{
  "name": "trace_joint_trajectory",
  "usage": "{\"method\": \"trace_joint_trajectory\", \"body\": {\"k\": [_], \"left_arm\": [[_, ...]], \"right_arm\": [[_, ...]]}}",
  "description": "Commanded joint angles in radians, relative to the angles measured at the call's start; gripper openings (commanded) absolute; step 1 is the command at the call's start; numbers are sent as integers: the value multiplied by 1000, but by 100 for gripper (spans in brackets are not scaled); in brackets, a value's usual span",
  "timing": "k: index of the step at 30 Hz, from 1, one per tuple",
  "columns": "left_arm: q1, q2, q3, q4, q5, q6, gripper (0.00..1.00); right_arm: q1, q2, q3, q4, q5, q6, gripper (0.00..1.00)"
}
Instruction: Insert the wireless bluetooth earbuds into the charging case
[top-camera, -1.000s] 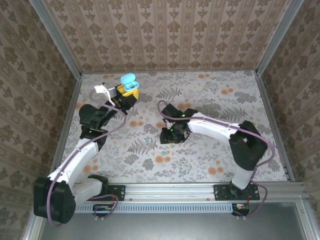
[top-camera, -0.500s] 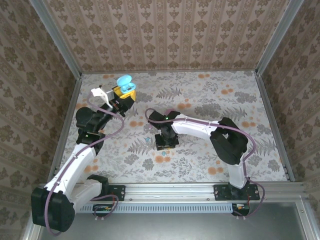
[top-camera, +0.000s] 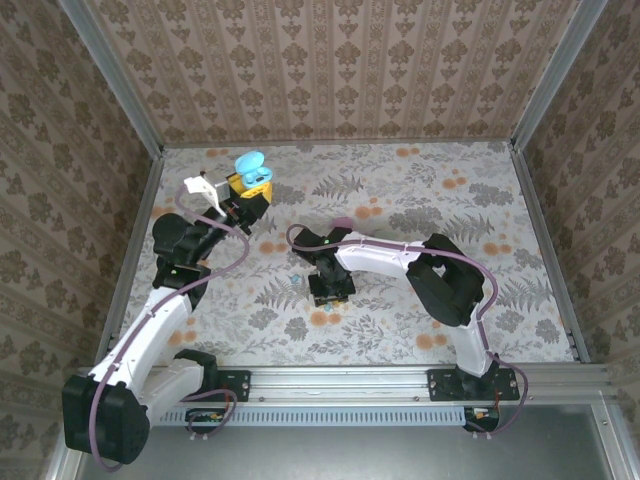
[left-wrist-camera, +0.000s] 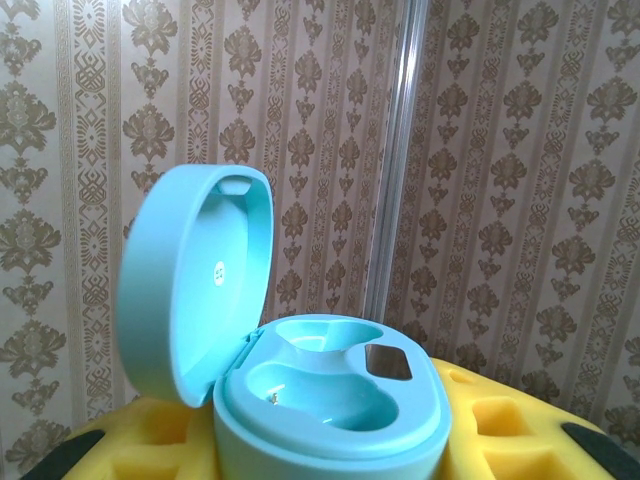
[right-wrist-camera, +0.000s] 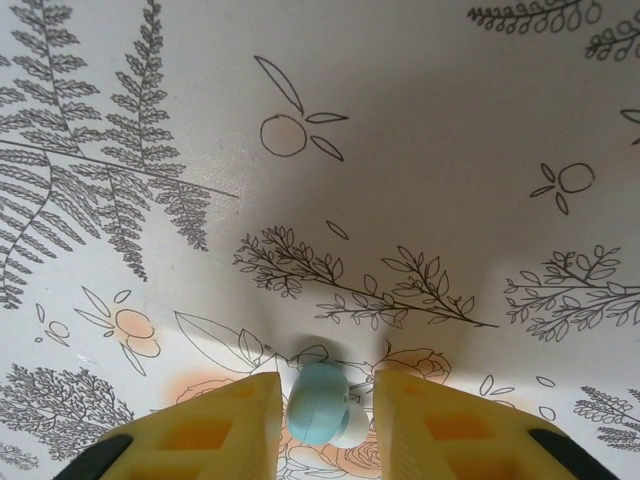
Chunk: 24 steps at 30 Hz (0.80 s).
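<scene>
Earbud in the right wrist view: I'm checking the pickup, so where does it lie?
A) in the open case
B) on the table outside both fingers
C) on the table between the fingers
C: the earbud lies on the table between the right gripper's yellow fingers.

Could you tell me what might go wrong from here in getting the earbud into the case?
1. The earbud is tiny and rounded. It lies on the table nearer one finger of the right gripper, so an uneven squeeze could squirt it out sideways.
2. The left gripper holds the open charging case only by its base, between yellow foam pads. Pressing a bud in might tilt or shift the case.
</scene>
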Motion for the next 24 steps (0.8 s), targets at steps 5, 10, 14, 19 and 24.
{"method": "trace_joint_trajectory", "body": {"k": [5,10,14,19,24], "left_arm": [[8,-17,-2,8,11,18,32],[8,-13,-1,7,11,19,32],[7,-11,-1,8,11,18,32],[6,-12,0,7,10,16,32],[6,-9,1,1,9,18,32]], "right_arm": [[9,31,30,-33,12,18,29],[9,36,31,-44,13,18,29],[16,42,35,-48,17,18,27],[23,56,54,-67,33,11,25],[21,26,44,-57,52,2,21]]}}
